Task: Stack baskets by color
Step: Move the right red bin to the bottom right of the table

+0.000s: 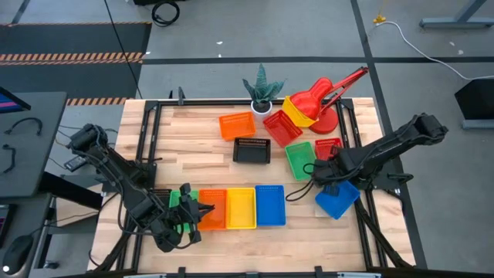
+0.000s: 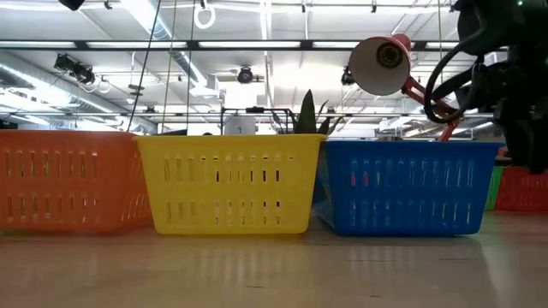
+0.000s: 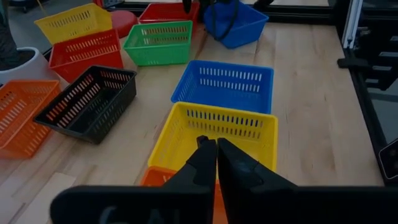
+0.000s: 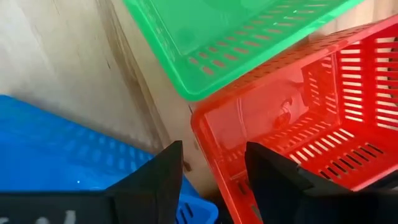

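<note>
A: Baskets are lying in two groups. A row, orange (image 1: 213, 209), yellow (image 1: 240, 208), blue (image 1: 270, 205), is sitting at the near edge with a black one and a green one (image 1: 176, 198) at its left end. The rest are scattered toward the lamp (image 1: 333, 96).

B: Left gripper (image 1: 187, 210)?

A: Hanging over the orange basket in the row, fingers pinched together, nothing between them. Yellow is lying straight ahead of it, blue beyond that.

B: Right gripper (image 4: 211, 171)?

A: Fingers are standing spread and empty, hovering over the second blue basket (image 1: 337, 199). The red basket (image 4: 311, 118) rim is lying just ahead between them, the second green one (image 4: 230, 31) past it.

B: Which arm is nearer the loose blue?

A: Right, I judge. That basket is sitting tilted, directly under it, with the row's blue just to its left.
</note>
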